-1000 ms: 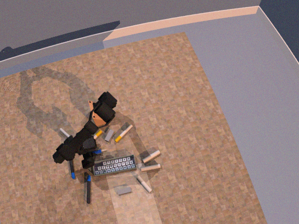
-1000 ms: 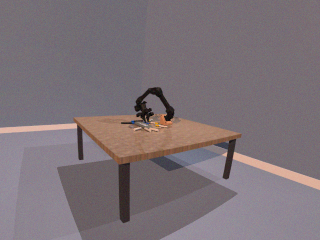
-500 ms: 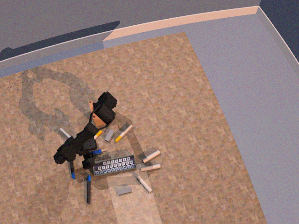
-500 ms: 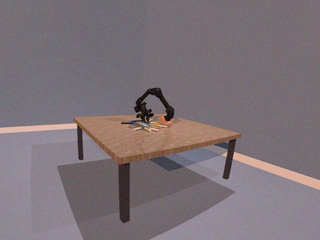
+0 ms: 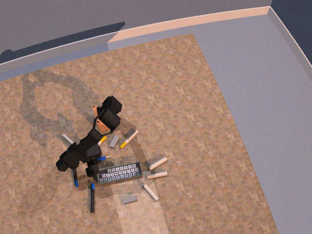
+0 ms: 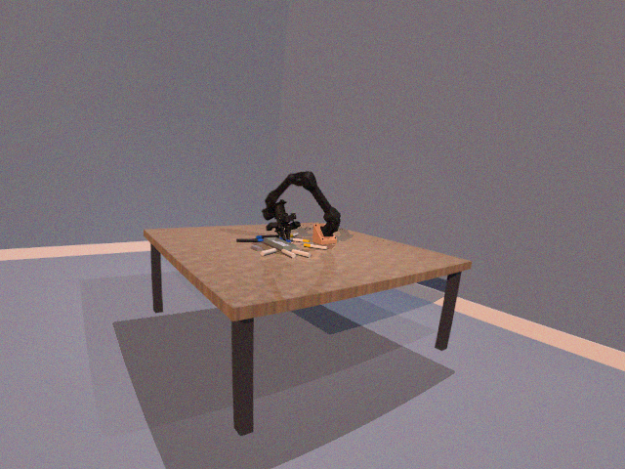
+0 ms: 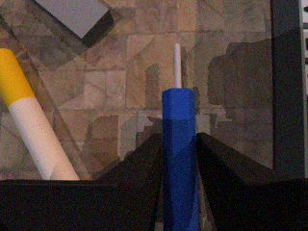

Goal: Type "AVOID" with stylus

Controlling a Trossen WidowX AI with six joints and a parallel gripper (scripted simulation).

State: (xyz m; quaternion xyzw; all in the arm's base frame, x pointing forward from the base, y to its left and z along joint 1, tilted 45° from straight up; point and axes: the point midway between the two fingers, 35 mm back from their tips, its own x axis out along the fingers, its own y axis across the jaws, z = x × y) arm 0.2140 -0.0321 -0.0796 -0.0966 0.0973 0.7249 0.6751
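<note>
The blue stylus (image 5: 102,158) (image 7: 178,103) has a thin pale tip and lies level, low at the table top beside the keyboard. Its tip points away from the gripper in the wrist view. My gripper (image 5: 97,159) (image 6: 285,237) (image 7: 178,141) is shut on the stylus, with one black finger against each side of its barrel. I cannot tell whether the stylus touches the table. The keyboard (image 5: 119,173) (image 6: 273,243) is dark with rows of white keys. Only its dark side edge (image 7: 288,106) shows clearly at the right of the wrist view, and the arm covers its near corner in the top view.
A yellow-and-white marker (image 5: 102,140) (image 7: 34,125) and a grey block (image 5: 114,141) (image 7: 77,16) lie near the stylus. Another yellow-ended marker (image 5: 128,139) lies beyond. Black pens with blue ends (image 5: 92,199) (image 5: 75,177), white markers (image 5: 158,163) (image 5: 150,192) and a grey block (image 5: 129,199) surround the keyboard.
</note>
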